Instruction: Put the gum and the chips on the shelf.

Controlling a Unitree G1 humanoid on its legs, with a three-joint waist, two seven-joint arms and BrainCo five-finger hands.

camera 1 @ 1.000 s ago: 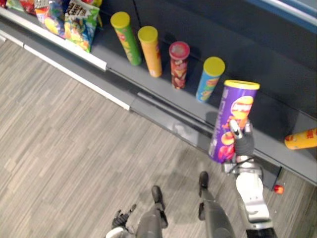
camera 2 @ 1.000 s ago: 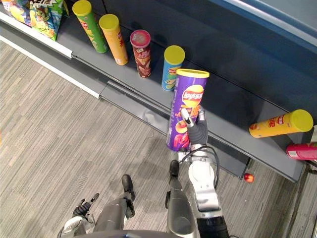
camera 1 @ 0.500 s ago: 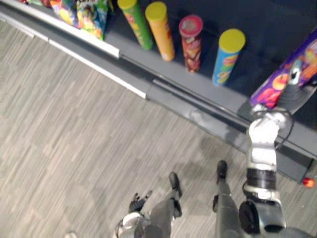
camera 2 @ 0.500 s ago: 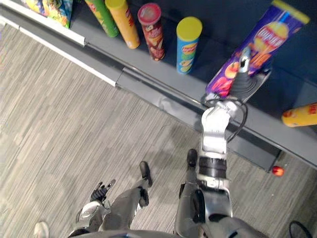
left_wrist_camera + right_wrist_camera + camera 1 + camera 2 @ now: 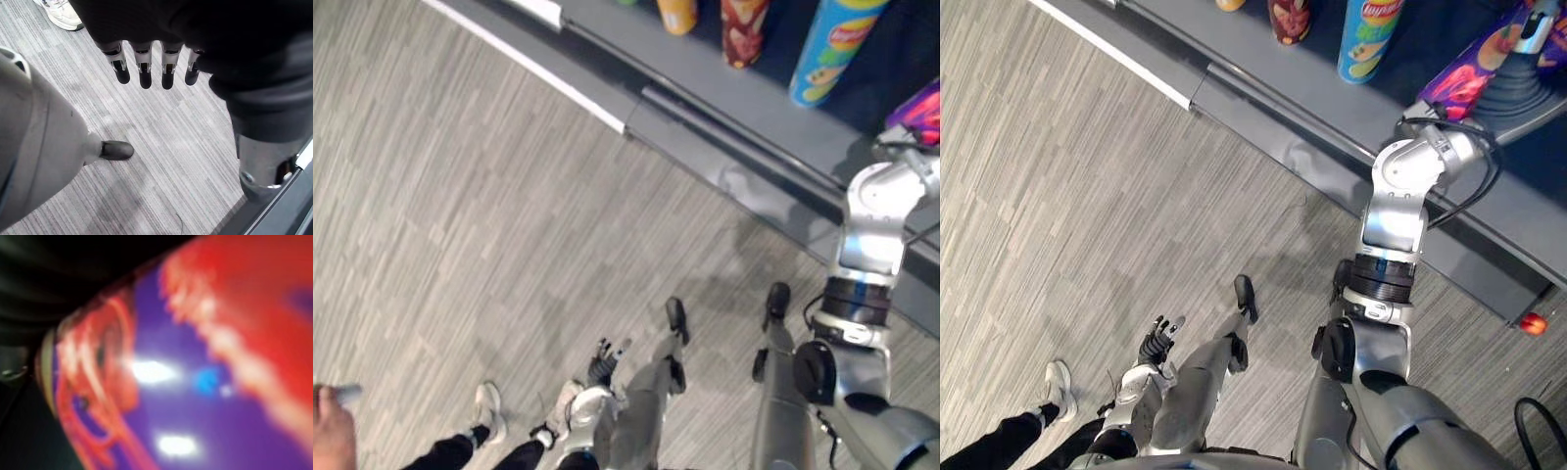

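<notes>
Fingers of the right hand [image 5: 1516,88] curl round the tilted purple chips can [image 5: 1469,73], shelf [image 5: 1312,93] just below them; probably light, stiff, slick and dentable, it wants a hold round mid-body, while the left hand [image 5: 143,58] hangs slack-fingered and empty.

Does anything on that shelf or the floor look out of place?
The purple can leans sharply in the right hand over the shelf, while the blue can beside it stands upright. A small red object lies on the floor by the shelf's foot.
</notes>
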